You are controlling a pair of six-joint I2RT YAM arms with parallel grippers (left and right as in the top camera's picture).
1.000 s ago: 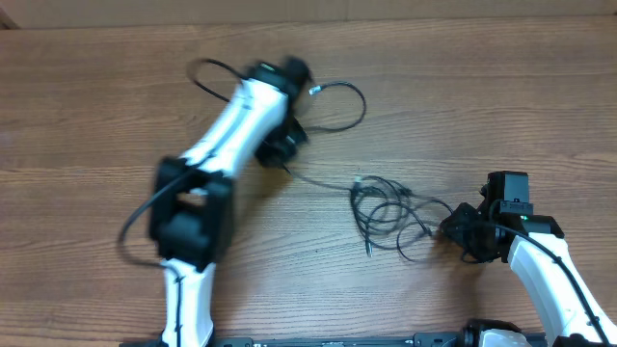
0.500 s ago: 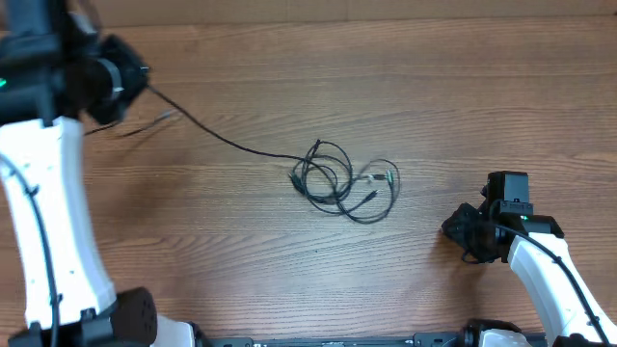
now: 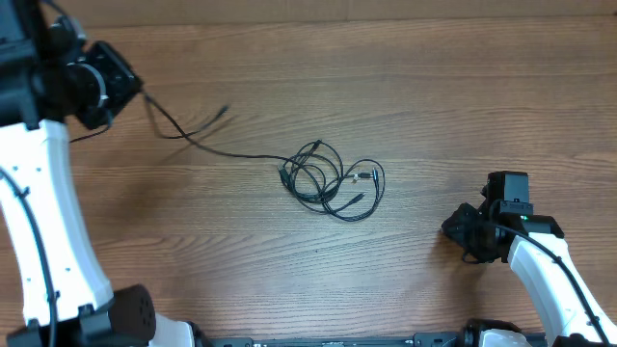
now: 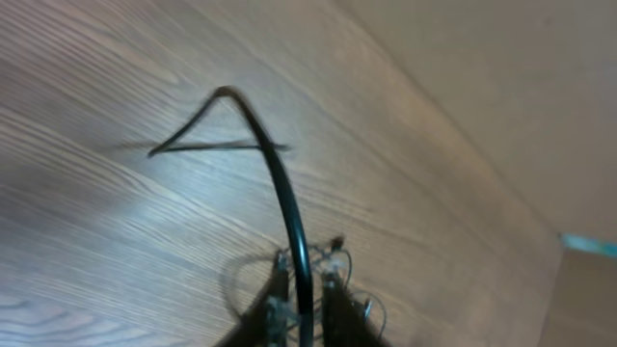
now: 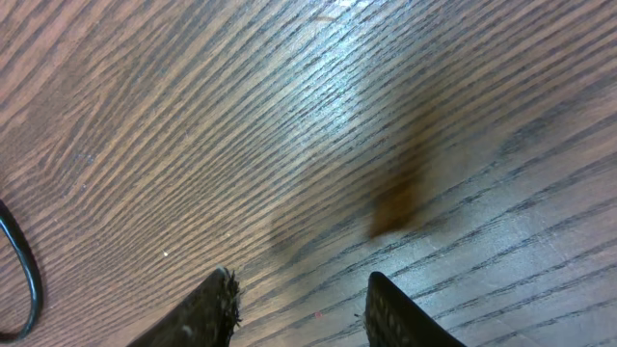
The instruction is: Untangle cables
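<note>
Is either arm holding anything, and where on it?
The left gripper has its jaws on a black cable, along its strand short of the loose end; the right gripper holds nothing.

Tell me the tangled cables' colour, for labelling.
The cables are black; overhead shows it best.

a brown wood-grain table (image 3: 434,87), with a plain tan surface (image 4: 482,77) beyond its edge.

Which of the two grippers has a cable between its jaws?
The left gripper: a black cable runs between its jaws. The right gripper stands open and empty.
</note>
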